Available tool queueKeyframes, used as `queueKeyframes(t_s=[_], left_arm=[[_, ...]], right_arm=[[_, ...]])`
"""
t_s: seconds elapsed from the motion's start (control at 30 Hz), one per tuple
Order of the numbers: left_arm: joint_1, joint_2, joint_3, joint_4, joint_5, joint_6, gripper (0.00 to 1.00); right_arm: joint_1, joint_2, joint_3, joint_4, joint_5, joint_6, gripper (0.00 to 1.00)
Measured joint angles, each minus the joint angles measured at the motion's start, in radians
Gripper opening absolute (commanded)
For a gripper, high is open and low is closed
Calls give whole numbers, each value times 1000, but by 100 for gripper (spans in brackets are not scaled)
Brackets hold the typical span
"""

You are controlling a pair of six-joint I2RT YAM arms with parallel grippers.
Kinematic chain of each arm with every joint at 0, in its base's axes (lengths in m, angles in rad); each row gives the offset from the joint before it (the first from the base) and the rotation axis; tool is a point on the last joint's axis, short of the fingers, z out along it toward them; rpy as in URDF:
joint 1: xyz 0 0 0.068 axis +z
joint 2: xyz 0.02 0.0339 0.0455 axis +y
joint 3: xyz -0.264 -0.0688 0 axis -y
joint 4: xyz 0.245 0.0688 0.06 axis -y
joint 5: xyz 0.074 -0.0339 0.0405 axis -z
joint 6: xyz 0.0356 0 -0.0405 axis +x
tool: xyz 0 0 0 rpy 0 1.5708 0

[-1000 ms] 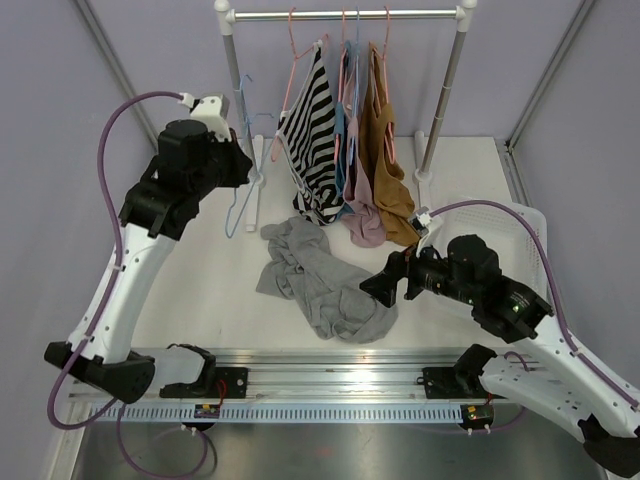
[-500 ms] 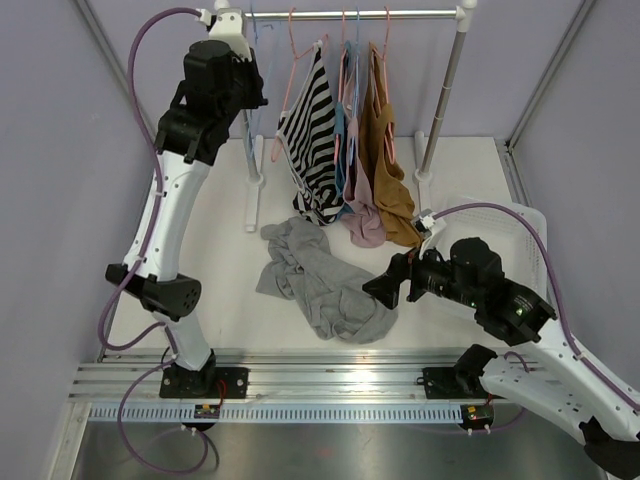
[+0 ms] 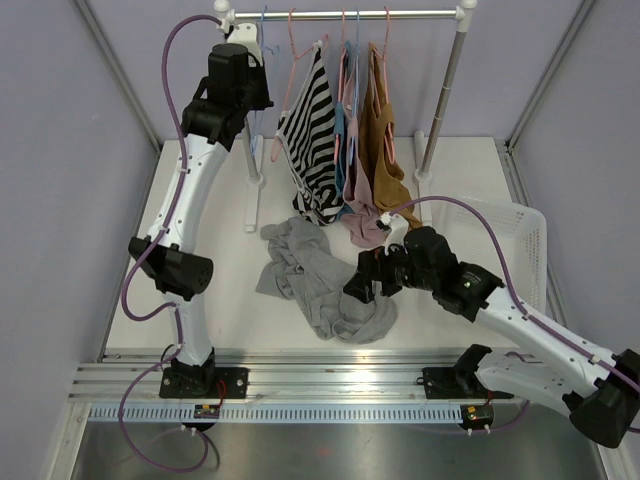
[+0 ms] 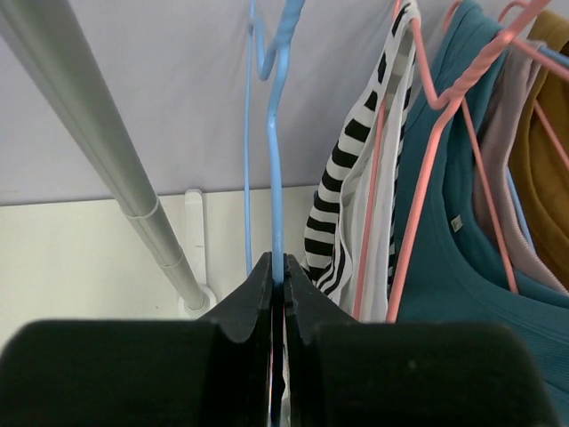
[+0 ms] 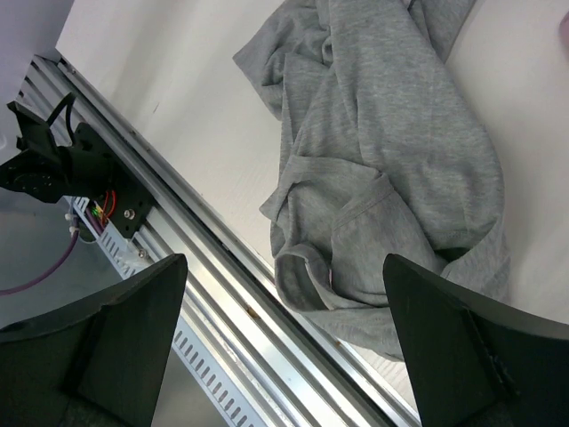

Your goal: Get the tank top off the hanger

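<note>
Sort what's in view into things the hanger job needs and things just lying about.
Job: gray tank top, blue hanger, left gripper, right gripper.
Lying about: striped top, teal top, brown top, white basket, clothes rack.

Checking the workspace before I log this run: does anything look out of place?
Yes. The grey tank top lies crumpled on the table below the rack, off any hanger, while the left gripper is shut on a bare blue hanger. The other garments hang unevenly.
</note>
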Motion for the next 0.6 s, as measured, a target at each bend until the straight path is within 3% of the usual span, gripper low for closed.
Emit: queueKeyframes(t_s=[0.1,0.13,0.2,0.23,0.43,0.6], left_arm=[[1,6,-2,-5,8,6,30],[1,6,-2,-4,10,8,50],[2,1,-3,1,13,5,67],[2,-5,-10,3,16,4,99],[2,-110,-93,-14,9,2,99],[2,-381,-334,8,-27,-19,99]], right_arm=[[25,71,0,45,13,8,99],[42,94,0,57,25,8,100],[90,161,8,77,64,7,99],[111,201,16,80,82,6,100],[162,449,95,96,212,5,99],[172,649,155,113,304,5,100]])
